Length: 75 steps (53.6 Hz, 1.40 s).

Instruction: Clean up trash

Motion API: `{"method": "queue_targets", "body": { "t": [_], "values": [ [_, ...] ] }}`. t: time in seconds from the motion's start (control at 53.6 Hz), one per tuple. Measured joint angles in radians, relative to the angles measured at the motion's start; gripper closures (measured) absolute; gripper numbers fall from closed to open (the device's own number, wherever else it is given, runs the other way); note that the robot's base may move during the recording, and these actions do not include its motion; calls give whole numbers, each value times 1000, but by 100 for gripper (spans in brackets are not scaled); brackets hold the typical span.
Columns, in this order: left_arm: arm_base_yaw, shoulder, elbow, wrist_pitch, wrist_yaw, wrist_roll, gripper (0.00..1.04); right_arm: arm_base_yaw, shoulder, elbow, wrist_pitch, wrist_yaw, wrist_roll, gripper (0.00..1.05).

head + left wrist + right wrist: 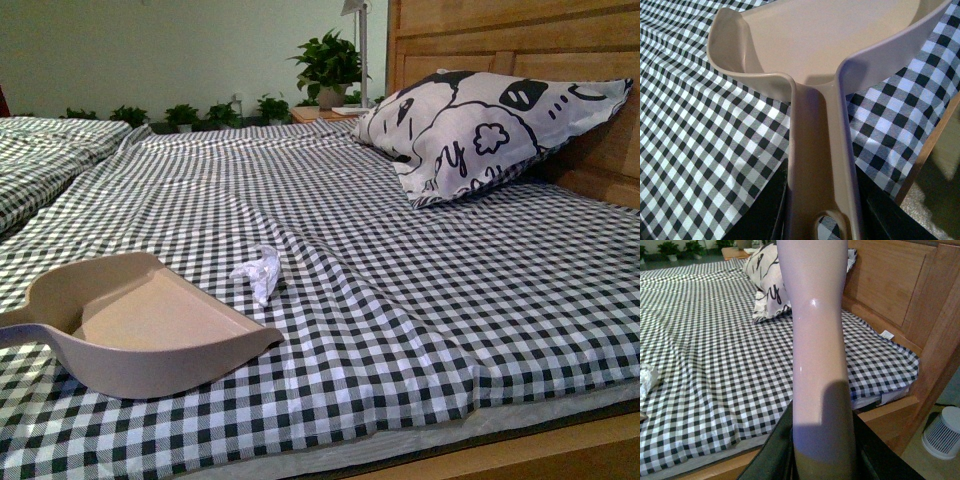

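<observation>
Checked bedsheet (420, 300): trash (258, 271) near dustpan (150, 330) — left gripper (822, 205) clamps it, right gripper (822, 450) clamps cut-off pale handle (815, 330).

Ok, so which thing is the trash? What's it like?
Find the black-and-white checked bed. Near its front edge sits a beige dustpan; just beyond it lies a small crumpled tissue wad. It's the only plain white, scrunched thing there.

R gripper (822, 460) jaws clamp pale pink handle (817, 340); behind: checked bed sheet (715, 340), trash wad (646, 377) on it, pillow (765, 285), wood headboard (890, 295).
</observation>
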Motion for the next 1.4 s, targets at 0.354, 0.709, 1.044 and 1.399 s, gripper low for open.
{"method": "queue_targets", "body": {
  "t": [0.354,0.709,1.044,1.399],
  "values": [
    [-3,10,0,2,-7,-1,76,0,0,0,0,0,0,84],
    [-5,10,0,3,-10,-1,76,0,0,0,0,0,0,84],
    [-5,11,0,3,-11,-1,76,-91,152,122,-239,-282,-1,84],
    [-5,12,0,3,-10,-1,76,-160,861,563,-96,-504,-71,84]
  ]
}}
